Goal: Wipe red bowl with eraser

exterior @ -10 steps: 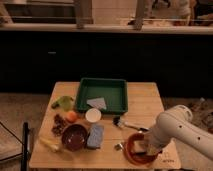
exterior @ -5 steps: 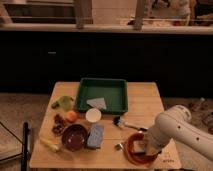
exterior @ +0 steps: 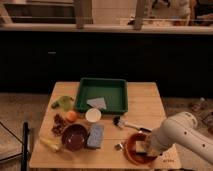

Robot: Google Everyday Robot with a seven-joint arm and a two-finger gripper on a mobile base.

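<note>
The red bowl (exterior: 131, 148) sits near the front right of the wooden table (exterior: 145, 107), partly covered by my white arm (exterior: 182, 132). The pale tan eraser (exterior: 140, 146) is inside the bowl. My gripper (exterior: 144, 148) reaches down into the bowl from the right and sits at the eraser. The bowl's right side is hidden behind the arm.
A green tray (exterior: 102, 93) holding a grey cloth (exterior: 97, 103) stands at the back. A small white bowl (exterior: 93, 115), a blue-grey sponge (exterior: 95, 135), a maroon bowl (exterior: 75, 137), an orange (exterior: 71, 116) and a black-handled brush (exterior: 127, 124) lie at middle and left.
</note>
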